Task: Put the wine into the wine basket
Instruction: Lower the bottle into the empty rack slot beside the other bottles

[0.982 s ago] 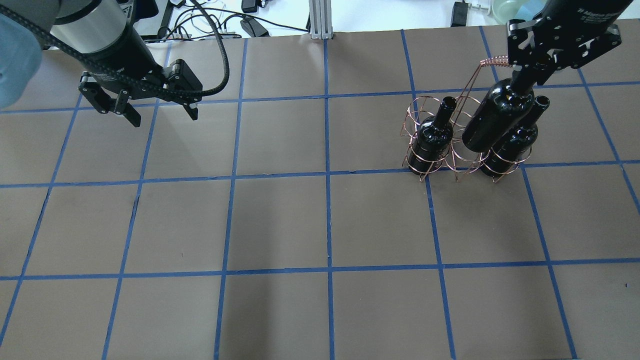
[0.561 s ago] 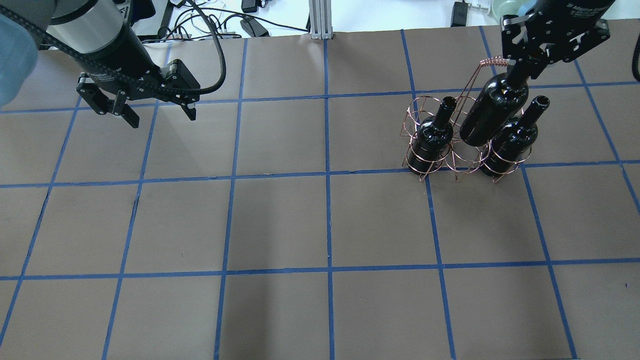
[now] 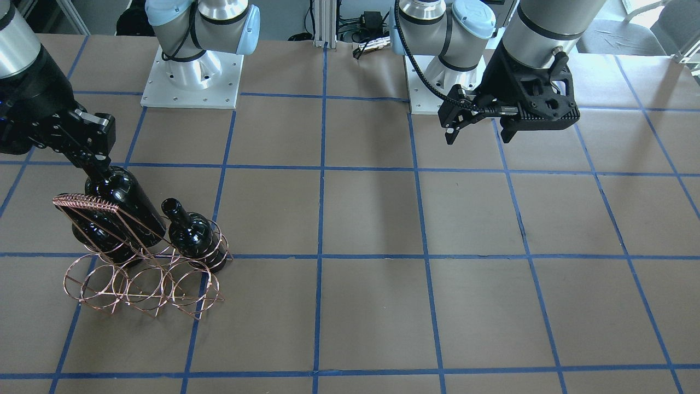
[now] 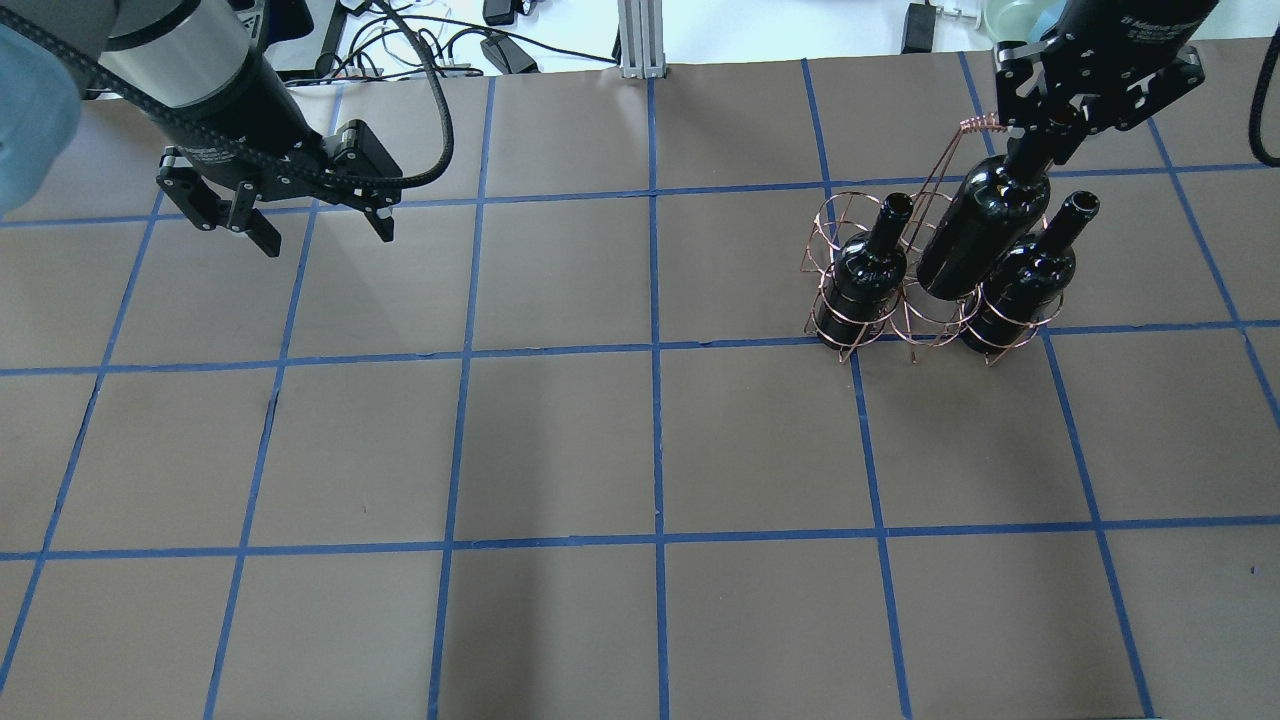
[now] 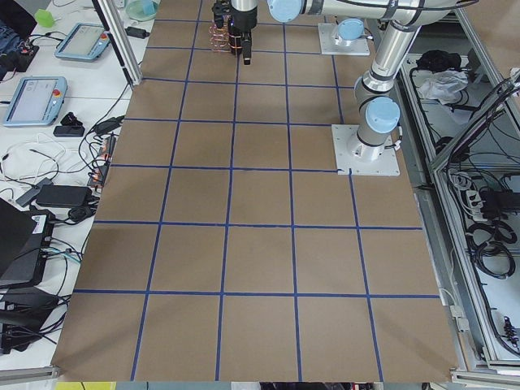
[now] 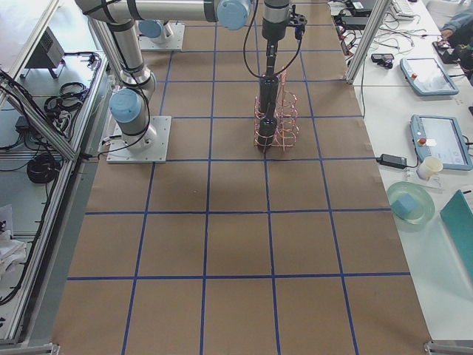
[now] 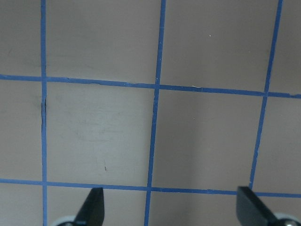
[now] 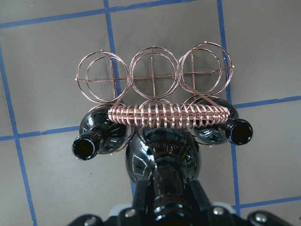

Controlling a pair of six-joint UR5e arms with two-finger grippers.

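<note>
My right gripper (image 4: pixel 1040 140) is shut on the neck of a glossy black wine bottle (image 4: pixel 975 240) and holds it tilted. The bottle's base is at the middle ring of the copper wire wine basket (image 4: pixel 830 225), between two alike bottles standing in the end rings (image 4: pixel 865 275) (image 4: pixel 1030 280). In the right wrist view the held bottle (image 8: pixel 162 155) hangs just behind the coil-wrapped handle (image 8: pixel 169 114). The front-facing view shows the gripper (image 3: pixel 93 164), the bottle (image 3: pixel 128 200) and the basket (image 3: pixel 136 284). My left gripper (image 4: pixel 328 238) is open and empty, far to the left.
The basket's other row of three rings (image 8: pixel 153 73) holds nothing. The table is brown paper with a blue tape grid (image 4: pixel 655 350). Cables and gear lie past the table's far edge (image 4: pixel 500 50). The left wrist view shows bare paper under the open gripper (image 7: pixel 171 205).
My right gripper has moved toward the far edge and down with the bottle. The bottle stands more upright, nearer the middle ring. The left arm has barely moved.
</note>
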